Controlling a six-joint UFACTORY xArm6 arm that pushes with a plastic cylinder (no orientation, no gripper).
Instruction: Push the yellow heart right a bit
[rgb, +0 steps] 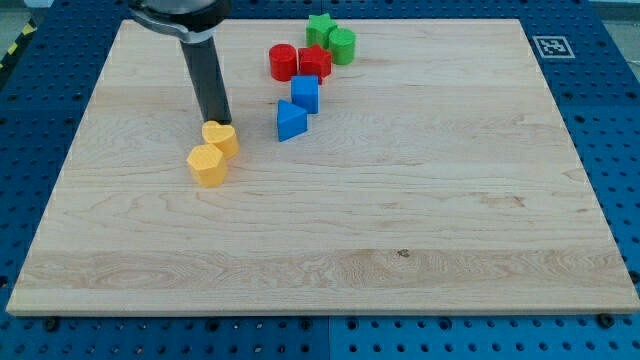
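The yellow heart (221, 137) lies on the wooden board (400, 220), left of centre in the upper half of the view. A second yellow block (208, 165), roughly hexagonal, touches it on its lower left. My tip (215, 122) is at the heart's upper left edge, touching it or nearly so. The dark rod rises from there toward the view's top.
A blue triangle (291, 120) and a blue cube (305, 93) sit just to the right of the heart. Above them are a red cylinder (283, 62), a red star (315, 62), a green cylinder (342, 45) and a green star (321, 27).
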